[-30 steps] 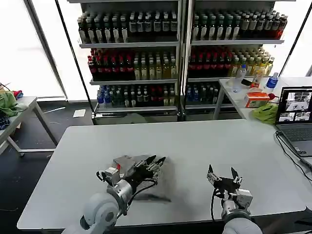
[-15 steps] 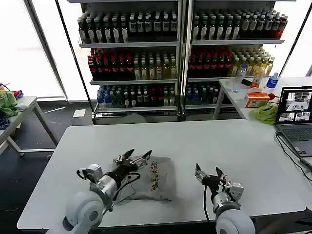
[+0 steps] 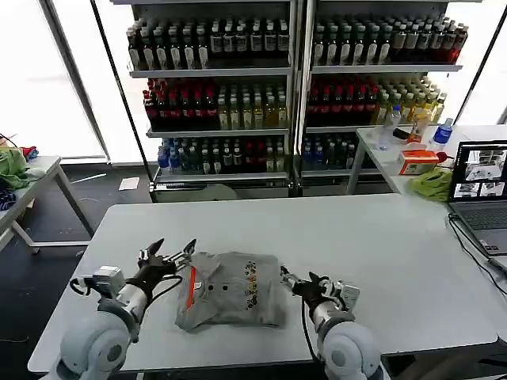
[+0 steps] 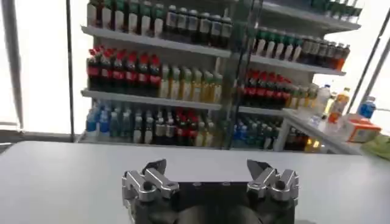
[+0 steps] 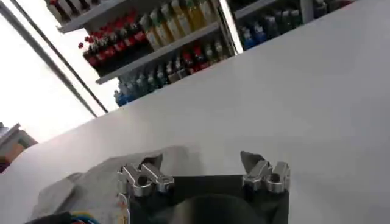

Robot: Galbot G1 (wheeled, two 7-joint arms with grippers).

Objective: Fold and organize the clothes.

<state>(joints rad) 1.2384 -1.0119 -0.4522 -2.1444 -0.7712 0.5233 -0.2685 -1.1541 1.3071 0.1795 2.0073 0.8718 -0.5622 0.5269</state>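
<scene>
A grey T-shirt [image 3: 230, 289] lies folded into a rough square near the front of the white table [image 3: 333, 229], its orange-red collar stripe on the left and a small multicolour print right of the middle. My left gripper [image 3: 168, 250] is open just off the shirt's left edge, holding nothing; its wrist view shows its fingers [image 4: 146, 180] spread over bare table. My right gripper [image 3: 297, 283] is open at the shirt's right edge. In the right wrist view only the left of its spread fingers [image 5: 143, 174] sits over grey cloth [image 5: 91, 189], clear of it.
A laptop [image 3: 479, 194] with a trailing cable sits at the table's right edge. A side table behind it carries bottles, a box and a lime-green cloth [image 3: 432, 182]. Drink shelves [image 3: 293, 87] stand beyond. A second table [image 3: 32, 178] with cloths is at far left.
Both grippers have moved left. The left one has come off the shirt to beyond its left edge. The right one has closed in on its right edge. The shirt now lies uncovered.
</scene>
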